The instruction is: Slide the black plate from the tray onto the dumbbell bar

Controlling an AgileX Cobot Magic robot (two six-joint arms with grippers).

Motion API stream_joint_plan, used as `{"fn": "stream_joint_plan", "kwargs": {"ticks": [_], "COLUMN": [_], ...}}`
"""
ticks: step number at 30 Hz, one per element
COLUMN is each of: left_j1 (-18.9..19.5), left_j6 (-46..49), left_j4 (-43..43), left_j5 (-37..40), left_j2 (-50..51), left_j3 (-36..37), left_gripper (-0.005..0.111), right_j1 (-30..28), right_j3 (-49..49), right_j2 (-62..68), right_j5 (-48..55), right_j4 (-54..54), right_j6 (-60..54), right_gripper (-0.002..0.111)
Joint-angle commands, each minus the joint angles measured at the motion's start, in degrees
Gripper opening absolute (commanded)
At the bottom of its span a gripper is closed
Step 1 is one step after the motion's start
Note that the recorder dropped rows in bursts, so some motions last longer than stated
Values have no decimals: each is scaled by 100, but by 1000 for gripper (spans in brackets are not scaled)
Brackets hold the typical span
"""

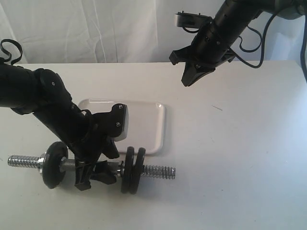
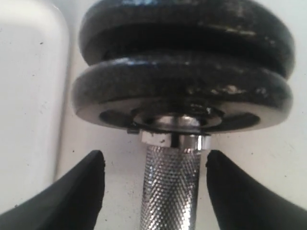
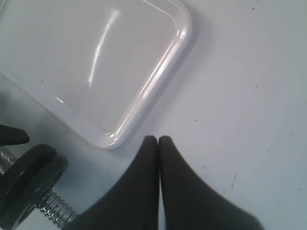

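The dumbbell bar [image 1: 158, 171] lies on the table in front of the white tray [image 1: 148, 124], which holds nothing. Two black discs stand side by side on the bar's right part; the outer one, toward the threaded end, is the black plate [image 1: 139, 163], touching the inner disc [image 1: 127, 170]. A third disc [image 1: 53, 165] sits near the bar's left end. My left gripper [image 1: 96, 176] is open and straddles the knurled middle [image 2: 170, 191], each finger [image 2: 76, 191] apart from the steel. My right gripper [image 1: 186, 82] hangs shut and empty above the table, behind the tray.
A silver nut [image 2: 175, 140] sits against the inner disc's face. In the right wrist view the tray's corner [image 3: 158, 81] and the bar's threaded end [image 3: 55, 208] show beside the shut gripper [image 3: 158, 139]. White cloth hangs behind the table.
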Motion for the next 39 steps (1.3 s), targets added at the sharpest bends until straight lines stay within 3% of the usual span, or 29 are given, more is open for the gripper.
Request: {"fn": "stream_joint_plan", "kwargs": {"ticks": [1, 20, 35, 38, 39], "left_j1": [-2, -2, -2, -2, -2], "left_j6": [-436, -823, -1086, -1241, -1391], "left_j4": [320, 574, 964, 1097, 1216], "left_j5": [229, 635, 718, 718, 707], "left_j2": [-15, -26, -786, -904, -979], "left_j3": [2, 2, -9, -9, -9], "left_gripper": [68, 68, 68, 62, 56], "right_j1": [-34, -34, -34, -34, -34], "right_j3": [-37, -37, -37, -37, -37], "right_j2": [-54, -54, -54, -54, -54], "right_j5": [5, 5, 5, 5, 5], "right_j4": [0, 0, 11, -2, -2], "right_j6": [2, 2, 88, 86, 86], "right_gripper": [0, 0, 0, 0, 0]}}
